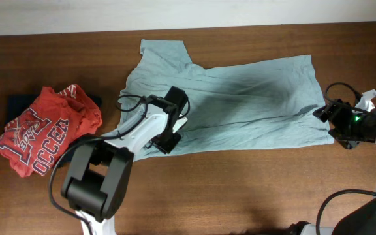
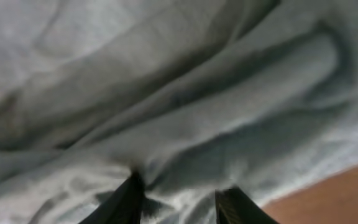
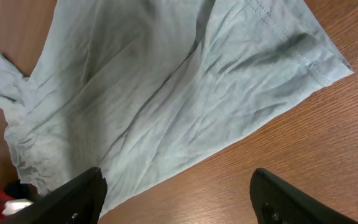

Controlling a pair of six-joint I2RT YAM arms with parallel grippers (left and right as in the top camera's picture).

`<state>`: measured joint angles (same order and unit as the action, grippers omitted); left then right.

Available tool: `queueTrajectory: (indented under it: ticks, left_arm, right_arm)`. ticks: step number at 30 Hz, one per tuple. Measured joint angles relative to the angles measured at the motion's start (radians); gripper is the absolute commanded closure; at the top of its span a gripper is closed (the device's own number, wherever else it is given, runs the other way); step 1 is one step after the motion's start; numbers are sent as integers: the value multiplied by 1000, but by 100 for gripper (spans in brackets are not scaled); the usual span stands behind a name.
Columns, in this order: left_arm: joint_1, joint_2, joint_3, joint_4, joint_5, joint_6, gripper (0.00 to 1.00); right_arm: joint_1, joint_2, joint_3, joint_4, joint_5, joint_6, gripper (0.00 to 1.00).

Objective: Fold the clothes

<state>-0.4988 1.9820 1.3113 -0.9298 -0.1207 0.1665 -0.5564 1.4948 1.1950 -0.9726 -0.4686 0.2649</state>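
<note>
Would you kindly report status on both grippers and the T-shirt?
Left gripper closing, low on the T-shirt. Right gripper open beside it. T-shirt spread out, wrinkled. Red shirt lies apart.

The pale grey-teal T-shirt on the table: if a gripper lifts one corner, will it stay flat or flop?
Probably flop: the pale grey-teal cotton T-shirt lies in soft wrinkles. It looks thin, so likely light. Pushed, it would probably bunch rather than slide on the wooden table.

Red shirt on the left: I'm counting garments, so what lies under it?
A dark navy garment pokes out behind the red shirt; its shape and anything else beneath are covered.
</note>
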Motion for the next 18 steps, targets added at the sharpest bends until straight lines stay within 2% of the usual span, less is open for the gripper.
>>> queueTrajectory:
  ticks: [5,18]
  left_arm:
    - [2,6,-3,18,-4,-8,73]
    - [2,6,48,-61,-81,-6,77]
  right_arm:
    - [0,0,0,0,0,0,21]
    - [0,0,0,7,0,0,21]
